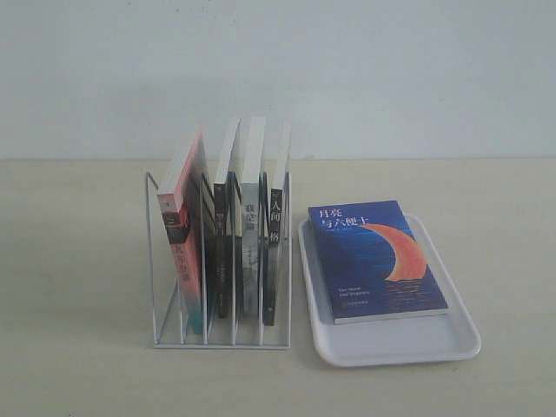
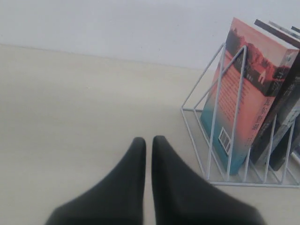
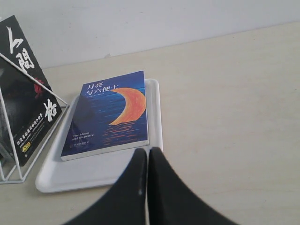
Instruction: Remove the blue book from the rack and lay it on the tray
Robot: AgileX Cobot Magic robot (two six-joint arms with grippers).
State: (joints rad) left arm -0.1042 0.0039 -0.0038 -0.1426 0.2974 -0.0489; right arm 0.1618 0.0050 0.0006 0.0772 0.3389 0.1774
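Observation:
The blue book [image 1: 375, 259] with its orange crescent moon lies flat, cover up, on the white tray [image 1: 395, 343]; it also shows in the right wrist view as the blue book [image 3: 108, 112] on the tray [image 3: 79, 176]. The white wire rack [image 1: 165, 287] stands left of the tray. My right gripper [image 3: 147, 152] is shut and empty, its tips over the tray's near edge, apart from the book. My left gripper [image 2: 148, 140] is shut and empty above bare table, left of the rack [image 2: 211, 117]. Neither gripper shows in the exterior view.
The rack holds a pink-red-spined book [image 1: 182, 234] leaning in the leftmost slot and three darker-spined books [image 1: 250, 230] beside it. A black book with white characters [image 3: 26, 89] stands in the rack's end slot next to the tray. A pale wall rises behind the table.

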